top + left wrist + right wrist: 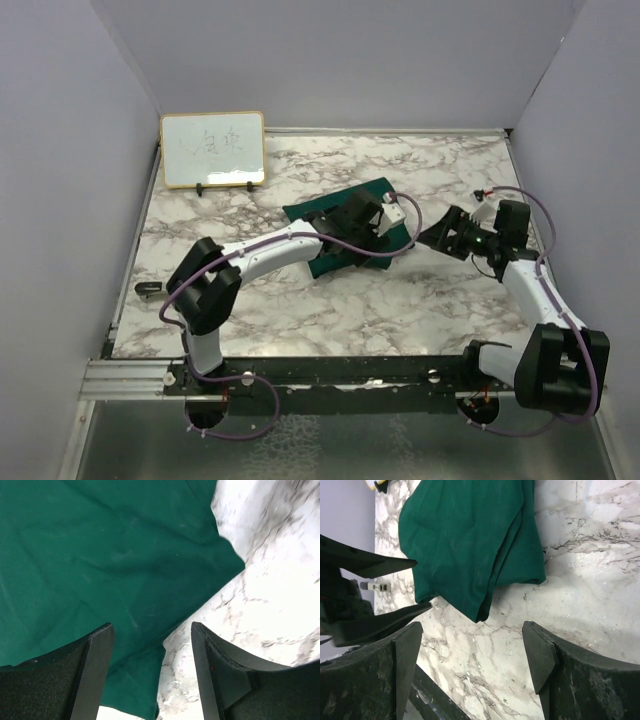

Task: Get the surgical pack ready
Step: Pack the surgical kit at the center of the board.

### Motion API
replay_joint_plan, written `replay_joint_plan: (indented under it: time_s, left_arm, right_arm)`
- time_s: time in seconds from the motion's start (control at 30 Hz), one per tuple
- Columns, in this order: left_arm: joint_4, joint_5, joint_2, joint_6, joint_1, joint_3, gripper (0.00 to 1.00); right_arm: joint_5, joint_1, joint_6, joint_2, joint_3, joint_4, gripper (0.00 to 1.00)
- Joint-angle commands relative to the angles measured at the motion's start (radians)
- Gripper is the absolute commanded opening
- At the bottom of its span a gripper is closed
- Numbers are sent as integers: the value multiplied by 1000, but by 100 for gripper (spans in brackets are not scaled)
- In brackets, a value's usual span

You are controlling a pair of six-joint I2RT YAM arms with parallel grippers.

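The surgical pack (pixel 328 207) lies as a folded dark green fabric bundle on the middle of the marble table. No tray, instruments or gauze show. My left gripper (pixel 397 231) hovers over the bundle's right corner. In the left wrist view its fingers (pixel 151 626) stand open, with the green cloth (pixel 100 555) and bare marble between them. My right gripper (pixel 430 238) is just right of the bundle, open and empty. In the right wrist view it (pixel 472 626) frames bare marble, the pack (pixel 470 540) lies beyond, and the left gripper's black fingers (pixel 380 562) show at the left.
A wood-framed whiteboard (pixel 213 150) stands at the back left. A small dark object (pixel 150 290) lies near the table's left edge. Grey walls close in three sides. The black mounting rail (pixel 330 375) runs along the near edge.
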Motion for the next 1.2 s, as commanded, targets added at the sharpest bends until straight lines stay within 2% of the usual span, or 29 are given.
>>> replay_joint_plan:
  time_s: [0.0, 0.33, 0.5, 0.67, 0.77, 0.93, 1.17]
  left_arm:
    - [-112, -141, 49, 150, -43, 60, 63]
    - [-142, -168, 70, 201, -63, 53, 62]
    - [-143, -223, 100, 213, -63, 58, 55]
    - [-135, -208, 109, 208, -63, 52, 61]
    - [-134, -227, 118, 201, -63, 59, 61]
    - [-121, -245, 108, 189, -63, 59, 46]
    - [-116, -291, 103, 190, -63, 54, 31]
  right_arm:
    - [-47, 1, -57, 24, 19, -38, 81]
    - [-193, 1, -29, 63, -60, 60, 79]
    - [-220, 2, -23, 79, -87, 79, 77]
    - [-241, 2, -5, 81, -101, 84, 76]
    - [-242, 2, 8, 71, -93, 84, 75]
    - [-245, 5, 25, 76, -85, 90, 72]
    - [-250, 17, 53, 74, -74, 93, 71]
